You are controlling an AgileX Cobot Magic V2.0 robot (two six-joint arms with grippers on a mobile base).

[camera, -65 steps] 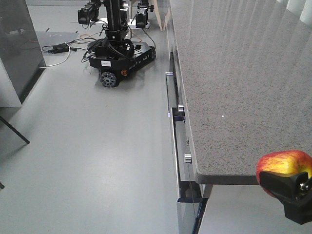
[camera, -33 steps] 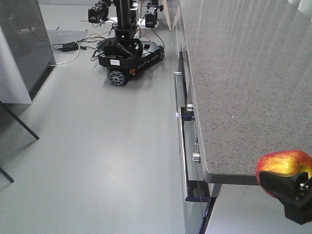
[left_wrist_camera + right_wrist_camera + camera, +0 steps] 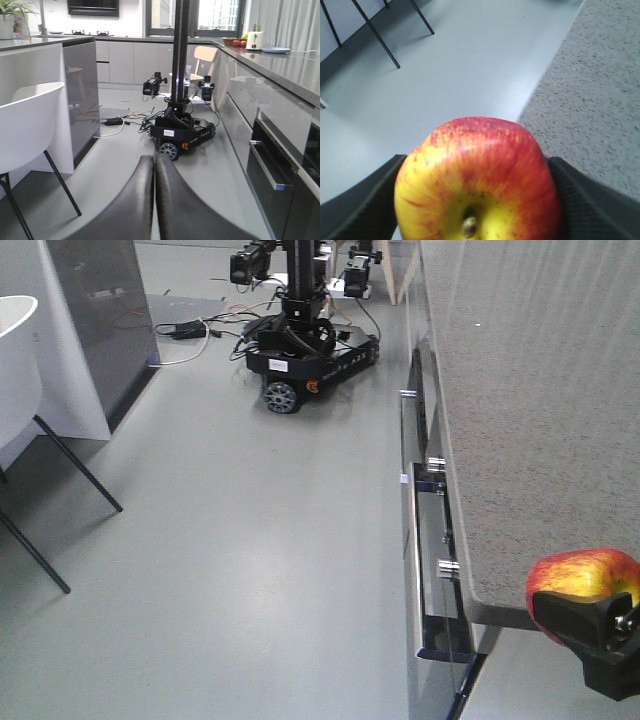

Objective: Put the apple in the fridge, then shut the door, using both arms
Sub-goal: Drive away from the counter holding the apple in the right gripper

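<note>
Apple (image 3: 583, 574) is up in the air at the lower right of the front view, red on top with yellow streaks, and it's clamped in the right hand (image 3: 478, 200)! From the right wrist view you get the close-up: dark fingers (image 3: 362, 202) press in on both flanks of the fruit, the stem end faces the lens, glossy skin catching the light. Behind it the speckled grey counter (image 3: 530, 410) runs away on one side and the pale grey floor (image 3: 220, 540) on the other, so the apple hangs just off the counter's near corner rather than resting on anything. Below the counter edge, a long metal handle (image 3: 415, 540) runs along the dark glossy cabinet fronts. Over to the left hand (image 3: 154, 192), and it's closed right up, the two black fingers meeting flat against each other with nothing between them, pointing out low over the floor. Straight ahead of it, well apart, stands a small black wheeled-base robot (image 3: 181, 134) with a tall mast, with loose cables (image 3: 117, 121) trailing on the floor beside it. A white chair (image 3: 27, 122) on thin black legs sits at the left, near a dark grey panel (image 3: 80, 95).
</note>
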